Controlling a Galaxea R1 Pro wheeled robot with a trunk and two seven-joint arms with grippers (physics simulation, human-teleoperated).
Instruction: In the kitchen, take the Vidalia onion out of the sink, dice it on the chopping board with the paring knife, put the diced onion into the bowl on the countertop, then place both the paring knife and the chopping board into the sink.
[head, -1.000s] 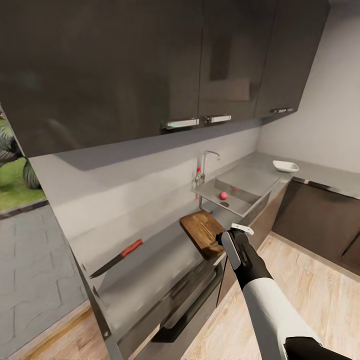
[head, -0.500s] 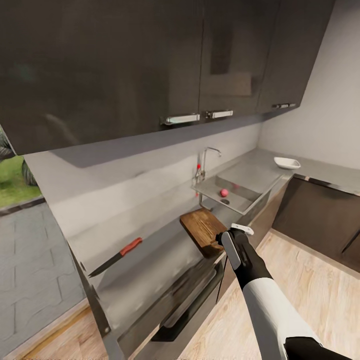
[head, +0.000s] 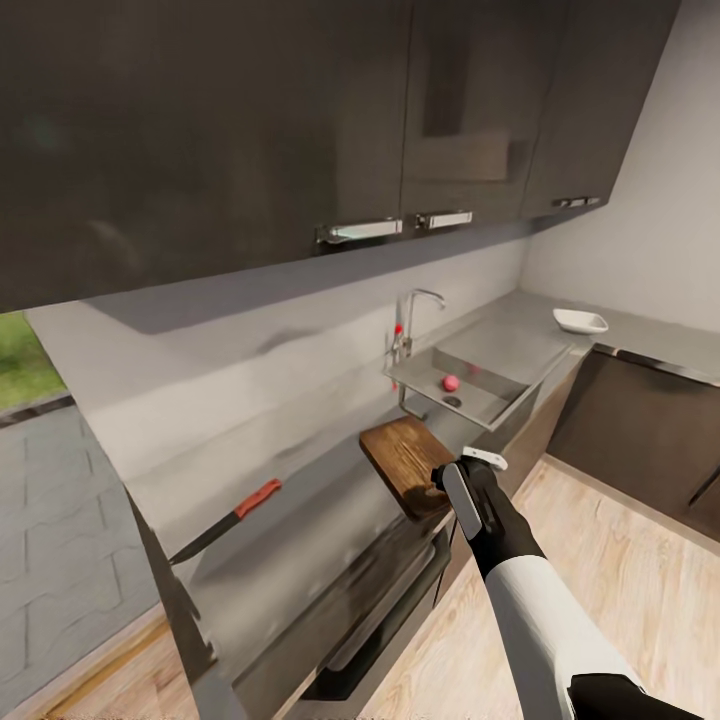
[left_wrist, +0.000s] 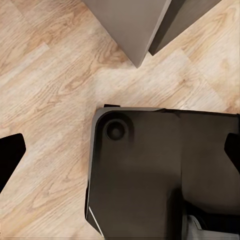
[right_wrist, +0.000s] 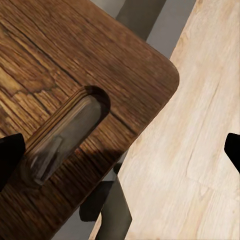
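The pinkish-red Vidalia onion (head: 451, 382) lies in the grey steel sink (head: 490, 400), beside the drain and below the curved tap (head: 416, 306). Left of the sink, the dark wooden chopping board (head: 402, 455) rests on the glossy countertop (head: 300, 520). The paring knife (head: 224, 520), with its red-orange handle, lies further left. The white bowl (head: 580, 321) sits on the far right worktop. My right gripper (head: 452, 480) hovers open over the board's near corner, and its wrist view shows the slot handle (right_wrist: 67, 132) between the spread fingers. My left gripper (left_wrist: 120, 155) hangs open over the floor.
Dark wall cabinets (head: 250, 120) hang low over the worktop. An oven front (head: 370, 610) sits under the counter near my right arm. Light wooden floor (head: 600, 560) spreads to the right, bounded by lower cabinets (head: 650, 440). My own dark base (left_wrist: 160, 175) lies below the left gripper.
The whole head view has shifted slightly, so the camera has moved. The right arm keeps its place over the board's corner; the knife, onion and bowl rest where they were.
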